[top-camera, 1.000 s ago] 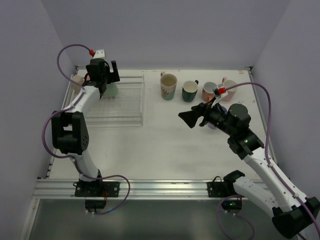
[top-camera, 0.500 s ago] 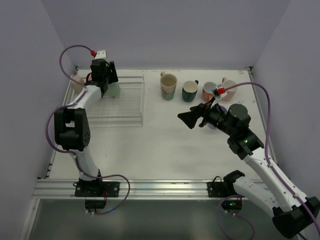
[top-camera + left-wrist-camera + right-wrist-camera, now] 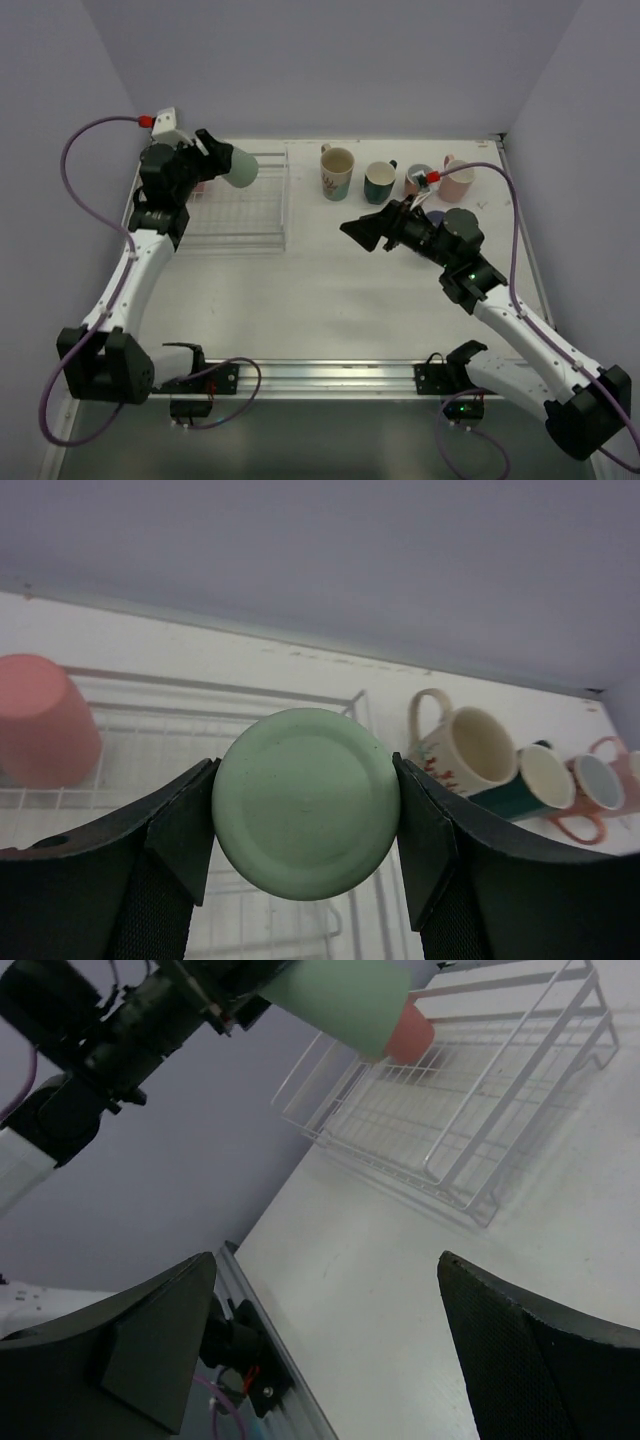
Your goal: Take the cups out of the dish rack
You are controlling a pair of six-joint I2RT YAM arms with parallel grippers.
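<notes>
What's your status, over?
Left gripper shut on mint green cup, above dish rack. Right gripper open, mid-table. Pink cup in rack. Nothing in way.

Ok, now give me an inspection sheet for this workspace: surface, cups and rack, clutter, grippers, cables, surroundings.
Surface: white table, no spills seen.
Job's things: dish rack at far left holds one salmon tumbler. Mint green cup is held on its side above the rack. Floral mug, dark green mug, orange-pink mug and pink mug stand in a far row on the table.
Clutter: nothing seen.
Grippers: left gripper shut on the mint green cup; right gripper open, holding nothing.
Cables: left purple cable and right purple cable loop off the arms.
Surroundings: lilac walls, metal rail at near edge.
</notes>
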